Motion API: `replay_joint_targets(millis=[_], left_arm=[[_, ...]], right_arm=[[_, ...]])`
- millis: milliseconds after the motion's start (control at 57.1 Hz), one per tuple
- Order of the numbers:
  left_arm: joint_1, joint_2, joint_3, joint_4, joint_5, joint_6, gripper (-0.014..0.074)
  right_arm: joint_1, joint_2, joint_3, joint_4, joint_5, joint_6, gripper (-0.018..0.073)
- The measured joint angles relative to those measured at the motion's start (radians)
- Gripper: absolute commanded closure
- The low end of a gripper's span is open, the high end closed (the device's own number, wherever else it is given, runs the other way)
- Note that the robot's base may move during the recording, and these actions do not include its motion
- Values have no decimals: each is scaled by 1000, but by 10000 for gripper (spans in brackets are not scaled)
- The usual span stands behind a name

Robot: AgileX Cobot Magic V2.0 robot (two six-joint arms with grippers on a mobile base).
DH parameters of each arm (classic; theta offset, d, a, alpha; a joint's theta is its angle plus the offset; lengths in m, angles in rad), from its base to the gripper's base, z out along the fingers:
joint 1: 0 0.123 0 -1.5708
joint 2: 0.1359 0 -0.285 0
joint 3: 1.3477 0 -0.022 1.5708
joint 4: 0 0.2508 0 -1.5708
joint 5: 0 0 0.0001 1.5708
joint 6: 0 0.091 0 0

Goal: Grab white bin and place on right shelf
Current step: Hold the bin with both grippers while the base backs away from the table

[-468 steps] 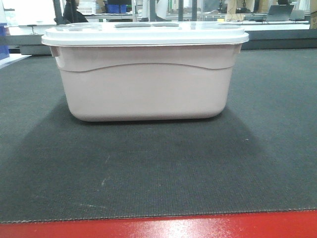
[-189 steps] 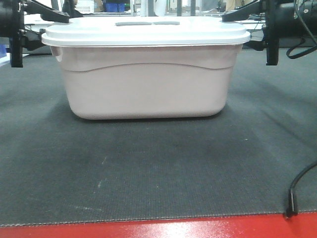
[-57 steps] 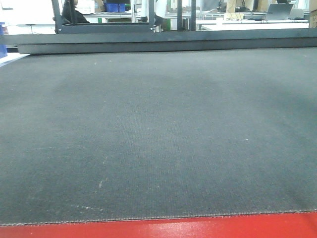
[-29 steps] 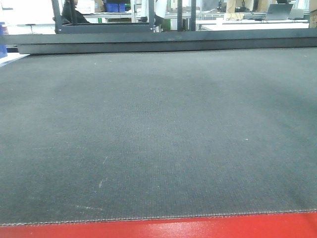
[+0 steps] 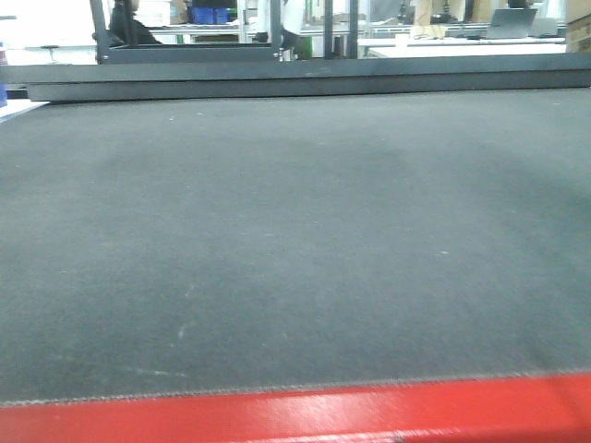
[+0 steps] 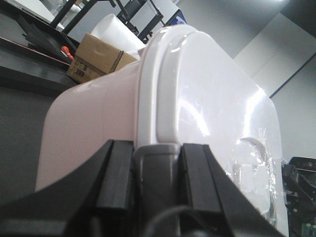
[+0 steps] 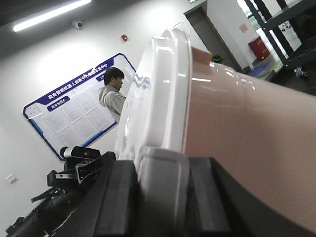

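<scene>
In the left wrist view, the left claw [image 6: 157, 170] is closed to a narrow gap, its two black fingers [image 6: 117, 170] pinching the grey handle [image 6: 158, 150] at one end of the white bin [image 6: 197, 98]. The glossy lid and pale side of the bin fill the view above the claw. Beyond them are a cardboard box [image 6: 96, 54], whose label is too small to read, and a white roll [image 6: 116, 27].

The right claw [image 7: 163, 190] grips the grey handle [image 7: 163, 165] at the other end of the white bin [image 7: 237, 128] the same way. Farther off, a person [image 7: 111, 94] stands before a blue notice board [image 7: 74, 118] whose characters are too small to read.

In the front view the dark mat [image 5: 295, 231] covers the surface up to its red edge [image 5: 295, 415]. The bin that stood there 3.3 s ago is now out of that view, held between both claws. The red edge shows broader than it did 0.5 s ago.
</scene>
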Motion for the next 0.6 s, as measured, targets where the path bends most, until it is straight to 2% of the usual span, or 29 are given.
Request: replay_joint_targets(millis=[596], left_arm=[[-2,0,0,0,0,0,723]], right_arm=[[2,0,0,-2,-49,0,489]])
